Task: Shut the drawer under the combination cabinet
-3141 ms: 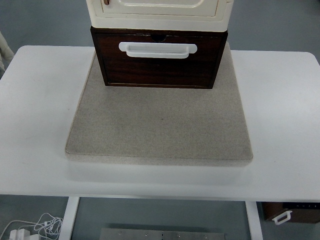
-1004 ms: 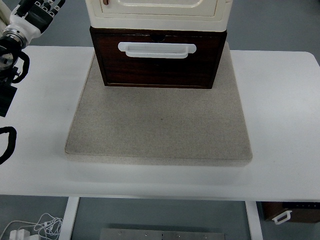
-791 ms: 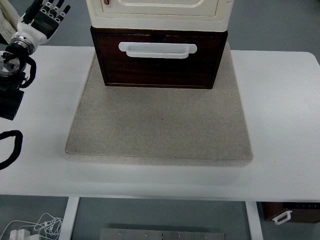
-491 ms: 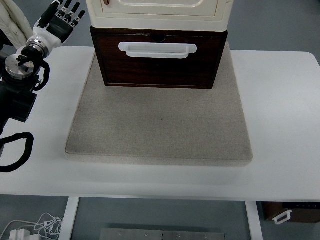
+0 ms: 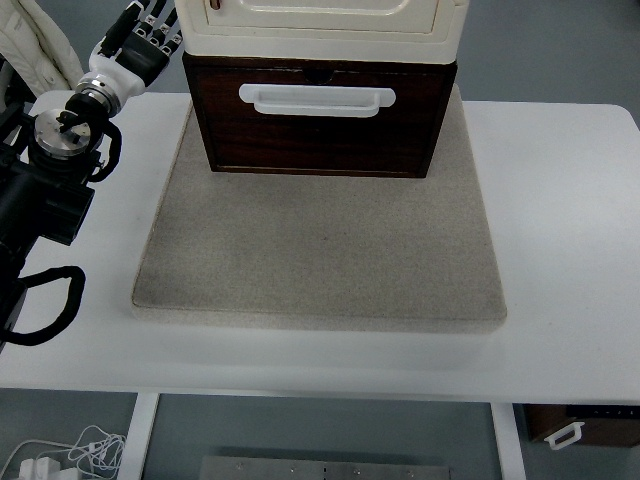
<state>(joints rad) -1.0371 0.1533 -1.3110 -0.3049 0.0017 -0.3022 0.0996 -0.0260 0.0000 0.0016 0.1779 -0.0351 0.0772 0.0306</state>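
Note:
A cream cabinet [image 5: 320, 25] stands at the back of a grey mat [image 5: 320, 250]. Under it a dark brown drawer [image 5: 320, 125] with a white handle [image 5: 317, 99] is shut. My left hand [image 5: 145, 40] is raised at the upper left, just left of the cabinet's corner, fingers spread and holding nothing. Its black arm [image 5: 45, 190] comes in from the left edge. My right arm is out of view.
The white table [image 5: 570, 230] has bare surface on both sides of the mat. A white cloth sleeve [image 5: 35, 45] shows at the top left. Below the table at the right lies another brown drawer [image 5: 580, 425].
My left arm has come into view from the left edge. It has moved right and down until the hand is beside the cabinet's left corner. The drawer has not moved.

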